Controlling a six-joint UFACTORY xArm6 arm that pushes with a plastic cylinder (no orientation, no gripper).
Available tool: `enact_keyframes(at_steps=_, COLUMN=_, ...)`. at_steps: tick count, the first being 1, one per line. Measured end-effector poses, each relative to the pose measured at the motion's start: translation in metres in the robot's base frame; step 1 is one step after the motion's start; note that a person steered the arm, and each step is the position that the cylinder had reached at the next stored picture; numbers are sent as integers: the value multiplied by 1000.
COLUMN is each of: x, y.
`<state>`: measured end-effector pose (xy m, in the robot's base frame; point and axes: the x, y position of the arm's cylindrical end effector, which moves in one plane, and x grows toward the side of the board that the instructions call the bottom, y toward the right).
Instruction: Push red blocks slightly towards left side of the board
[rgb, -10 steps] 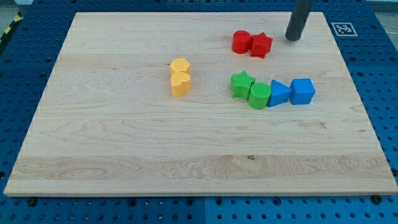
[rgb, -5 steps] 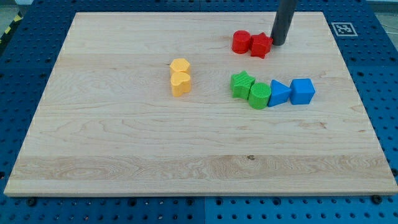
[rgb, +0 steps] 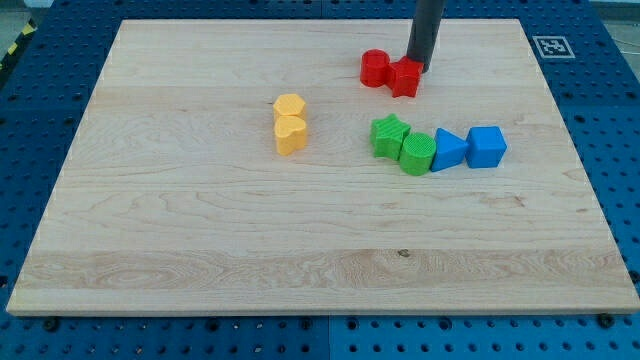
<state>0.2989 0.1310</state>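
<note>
My tip, a smooth dark rod without fingers, presses the red star block's right side; the red cylinder touches it, near the grained wooden board's top edge.

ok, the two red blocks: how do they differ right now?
The red cylinder is round with a flat top; the red star block has points. The cylinder sits further to the view's left; the star lies between it and my tip, which is against the star's right side. Both are red, similar in size, and touching.
</note>
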Motion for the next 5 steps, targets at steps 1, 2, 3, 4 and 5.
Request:
enact_keyframes(at_steps=1, x=1, y=3)
enact_keyframes(at_steps=2, x=2, y=-4)
enact_keyframes(at_steps=3, x=2, y=-6)
enact_keyframes(at_steps=4, x=4, y=-6)
enact_keyframes(at_steps=5, x=5, y=-6)
